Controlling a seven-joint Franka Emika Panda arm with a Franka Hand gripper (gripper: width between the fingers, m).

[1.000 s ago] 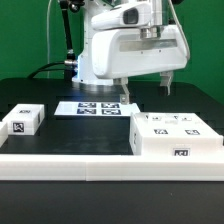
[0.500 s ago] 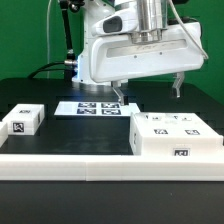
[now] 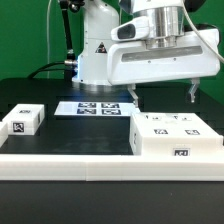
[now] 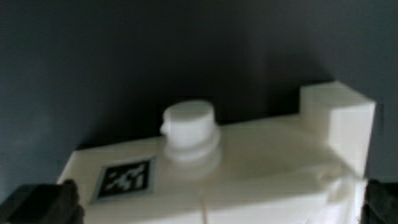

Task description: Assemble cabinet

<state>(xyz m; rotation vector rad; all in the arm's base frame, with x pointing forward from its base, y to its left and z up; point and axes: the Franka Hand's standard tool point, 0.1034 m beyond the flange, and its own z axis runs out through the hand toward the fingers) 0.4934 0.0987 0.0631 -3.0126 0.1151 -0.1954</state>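
The cabinet (image 3: 178, 135) looked like smooth white plastic with a matt finish, its marker tags flat black-and-white print. The table (image 3: 35, 90) was matt black, and the arm's casing (image 3: 100, 55) was white plastic with a slight gloss.

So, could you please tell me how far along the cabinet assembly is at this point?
Done: little that shows. The cabinet stands alone with tags on top, and the block lies well apart from it, at the exterior view's left. In hand: nothing. The hand hovers open over the cabinet, touching nothing. Left: probably coming down to grip the cabinet, then joining the loose parts.
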